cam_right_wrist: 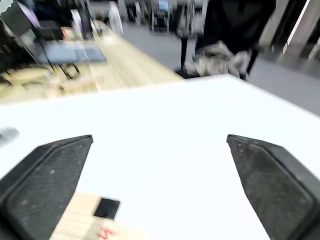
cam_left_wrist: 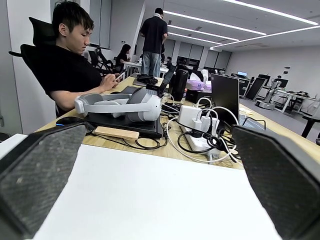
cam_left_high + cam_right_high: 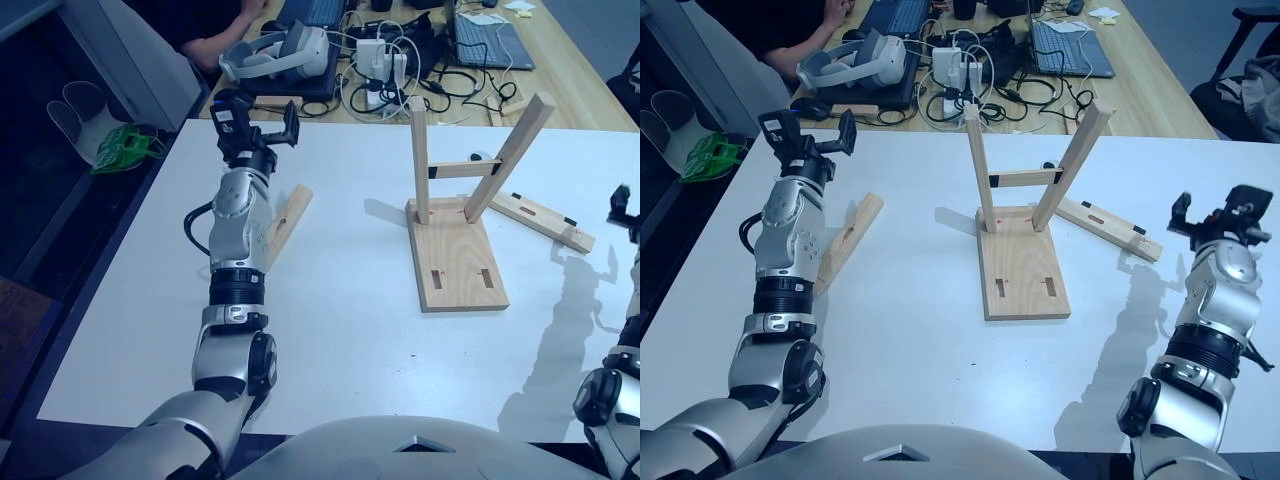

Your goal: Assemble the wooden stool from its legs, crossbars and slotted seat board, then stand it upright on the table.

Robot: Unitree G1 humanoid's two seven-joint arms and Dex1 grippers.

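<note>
The slotted seat board [image 3: 455, 258] lies flat on the white table [image 3: 340, 330]. Two wooden legs [image 3: 420, 160] stand up from its far end, joined by a crossbar [image 3: 462, 169]; the right leg [image 3: 1070, 165] leans outward. Another leg piece [image 3: 543, 220] lies on the table behind and right of the board. A further wooden piece [image 3: 288, 222] lies just right of my left forearm. My left gripper [image 3: 258, 122] is raised above the table's far left part, open and empty. My right gripper [image 3: 1215, 212] hangs open near the right edge, just right of the lying leg piece [image 1: 90, 220].
A wooden desk [image 3: 560, 90] behind the table holds a headset [image 3: 275, 55], laptops, cables and a power strip [image 2: 197, 135]. A person sits at that desk's left end. A green object [image 3: 125, 148] lies off the table's left edge.
</note>
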